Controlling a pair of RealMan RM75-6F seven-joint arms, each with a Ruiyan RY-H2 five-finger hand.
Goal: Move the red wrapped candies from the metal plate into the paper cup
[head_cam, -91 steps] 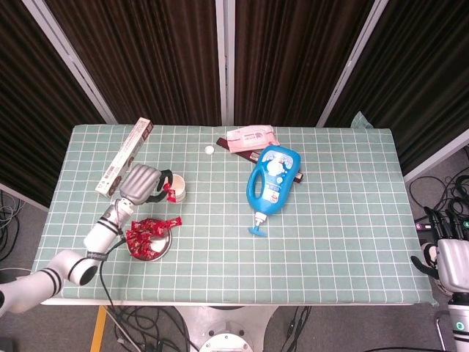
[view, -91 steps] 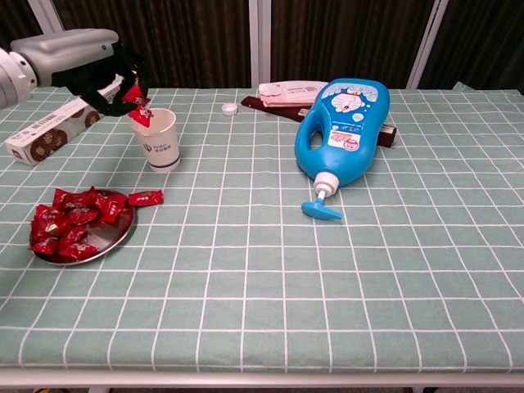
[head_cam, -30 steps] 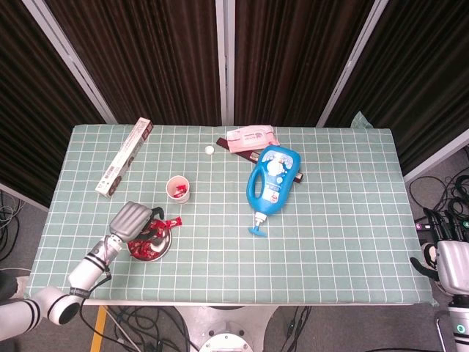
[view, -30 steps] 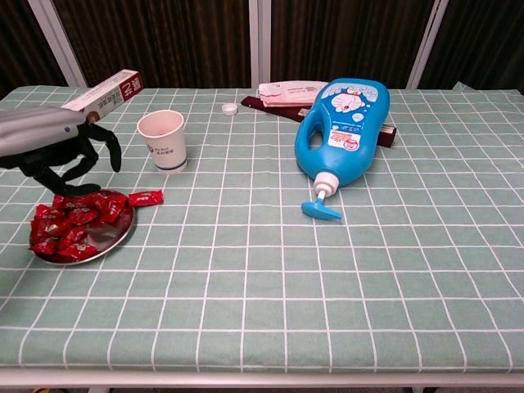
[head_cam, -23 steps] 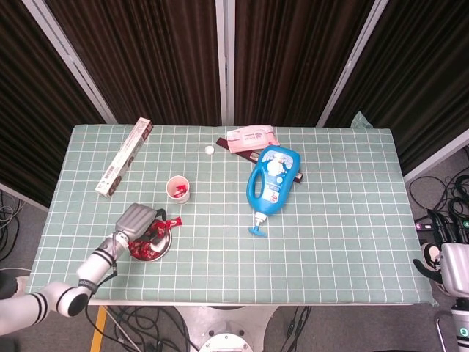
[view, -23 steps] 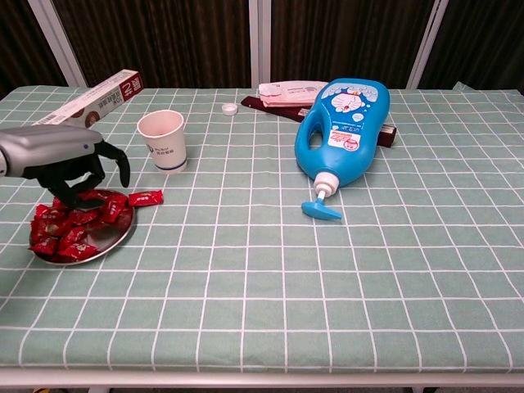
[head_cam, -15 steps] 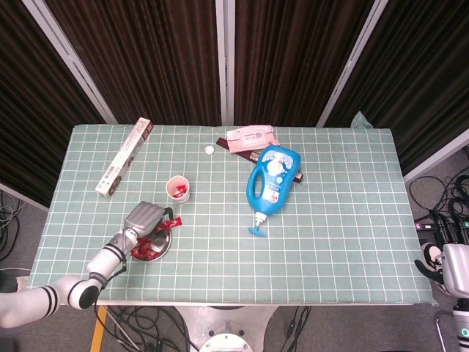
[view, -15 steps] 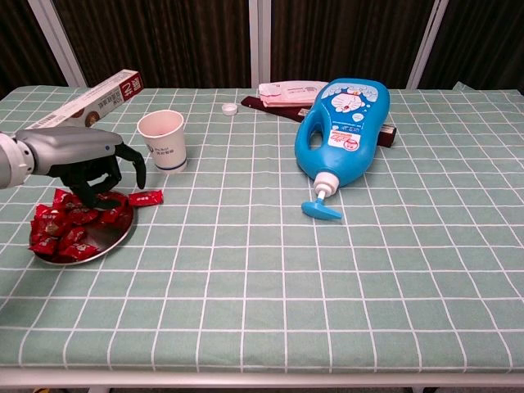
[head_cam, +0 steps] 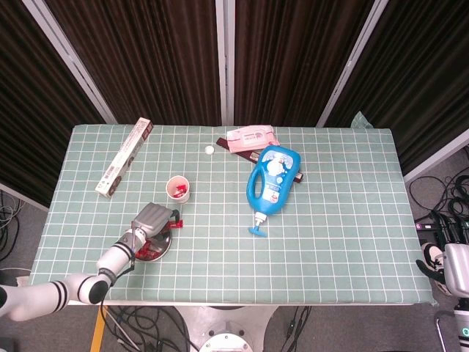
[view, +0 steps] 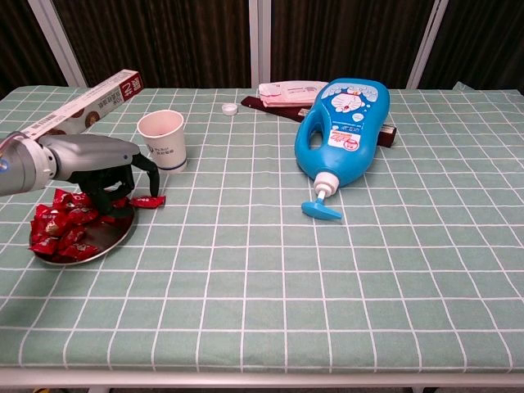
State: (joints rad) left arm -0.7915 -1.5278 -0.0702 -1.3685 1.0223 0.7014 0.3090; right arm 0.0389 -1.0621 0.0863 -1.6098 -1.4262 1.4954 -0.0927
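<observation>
Red wrappers fill the metal plate [view: 115, 237] at the near left of the table, and one stray candy [view: 148, 201] lies on the cloth just beside its right rim. The left hand [view: 110, 173] hangs over that rim, its dark fingers [view: 139, 170] curled down around the stray; whether they already pinch it I cannot tell from here. The paper cup [view: 162, 140] stands just beyond, to the far right of the plate, with some red showing inside from above. To my eye the step is the pickup: pinch the wrapper at its body rather than its twisted tail, lift straight up clear of the rim, then carry it over the cup's mouth without nudging the cup. The right hand [head_cam: 454, 265] waits off the table's near right corner, its fingers unreadable.
</observation>
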